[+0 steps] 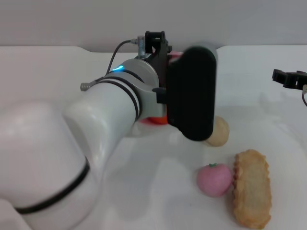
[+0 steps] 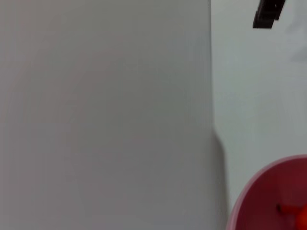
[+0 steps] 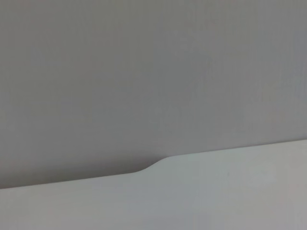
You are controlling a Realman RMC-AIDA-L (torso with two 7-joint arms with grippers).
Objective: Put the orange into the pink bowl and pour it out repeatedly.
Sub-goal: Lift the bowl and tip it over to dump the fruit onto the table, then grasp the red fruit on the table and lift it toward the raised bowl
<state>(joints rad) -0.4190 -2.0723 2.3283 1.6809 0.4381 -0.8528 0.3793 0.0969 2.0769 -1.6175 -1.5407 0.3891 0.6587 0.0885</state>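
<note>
The left gripper (image 1: pixel 165 57) reached out over the middle of the white table (image 1: pixel 57 72), its black housing and wrist blocking most of what lay beyond it, so whether its fingers were parted or closed could not be told. Tight behind the housing a sliver of the pink bowl (image 1: pixel 176 54) showed at the top edge, and just below the wrist a patch of the orange (image 1: pixel 157 120) peeked out, hard against the arm. In the left wrist view the bowl's (image 2: pixel 268 191) rim and inside filled one corner, with a bit of the orange (image 2: pixel 301 218) inside it, right at the picture's edge. Just beyond the housing, on the side toward the robot's right, lay a small beige ball (image 1: pixel 218 132), partly hidden by it. Nearer the robot from there sat a small pink fruit (image 1: pixel 214 179) with a green stem, touching or almost touching a long tan piece of toy bread (image 1: pixel 252 187). Well apart, at the far right edge of the table, the right gripper (image 1: pixel 289 78) hung parked, its tip alone in sight; its fingers' state could not be told.
</note>
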